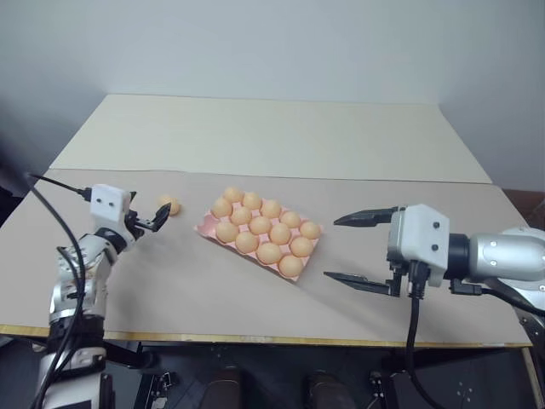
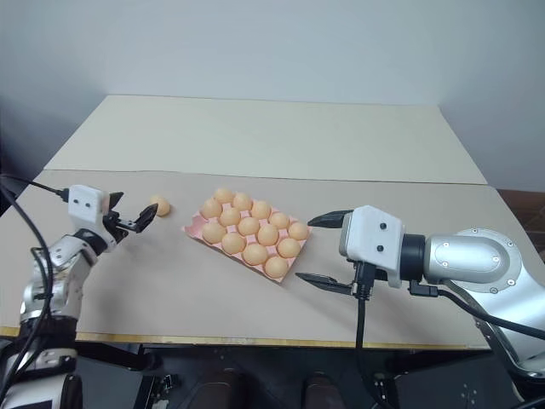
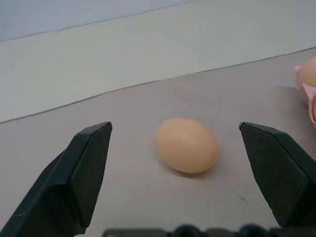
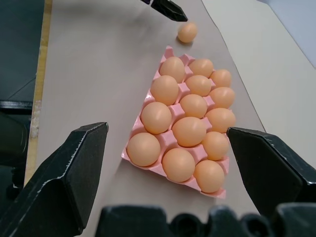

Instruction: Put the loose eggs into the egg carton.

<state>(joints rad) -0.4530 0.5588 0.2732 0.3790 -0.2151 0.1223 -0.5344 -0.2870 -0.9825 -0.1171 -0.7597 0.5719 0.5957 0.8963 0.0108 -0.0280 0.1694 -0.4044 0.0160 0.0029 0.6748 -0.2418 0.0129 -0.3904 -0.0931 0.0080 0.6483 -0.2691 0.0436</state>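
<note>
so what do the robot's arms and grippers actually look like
Both arms are silver-grey metal ending in a white boxy wrist housing with small dark dots. Each carries two black wedge-shaped fingers: the left gripper and the right gripper are the same size. Black cables trail from both wrists.

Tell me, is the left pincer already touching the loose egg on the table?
Apart. In the left wrist view the loose egg lies on the table between the open fingers of the left pincer, with bare table on both sides.
</note>
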